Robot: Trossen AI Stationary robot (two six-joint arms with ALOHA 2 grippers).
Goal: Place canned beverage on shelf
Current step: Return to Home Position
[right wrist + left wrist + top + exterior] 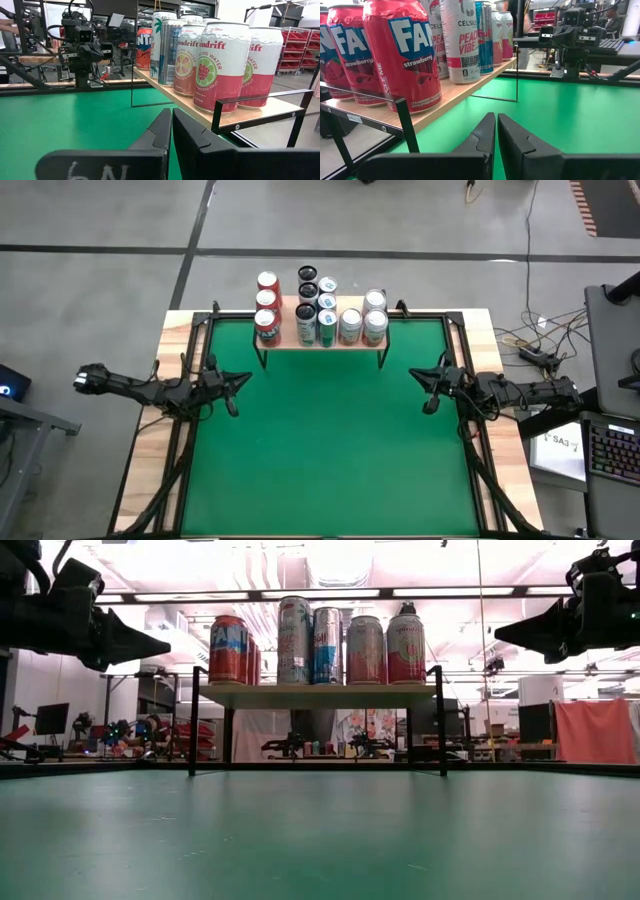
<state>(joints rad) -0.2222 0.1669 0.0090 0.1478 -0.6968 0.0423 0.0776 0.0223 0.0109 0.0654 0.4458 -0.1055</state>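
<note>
While both of my arms hang over the green table (330,460), the shelf (322,341) stands at the table's far edge. It lies between my two grippers and farther back than either.

My left gripper (243,379) is near the shelf's left front leg, tips pointing inward. My right gripper (414,372) mirrors it near the right front leg. Neither touches the shelf or any can. Both pairs of fingers are pressed together on nothing, and each wrist view shows only a thin seam between them.

View differences:
- The high view alone shows the layout in depth. The red cans (266,305) form a column at the left end, the dark tall cans (306,298) take the middle, and the pale cans (364,320) stand at the right.
- The low view shows mainly the front row, upright, and both grippers raised clear of the table surface.
- The left wrist view reads the labels on the strawberry Fanta cans (402,55) and on a Celsius can (461,37).
- The right wrist view reads the Spindrift cans (220,65), with my other arm well apart beyond them.
</note>
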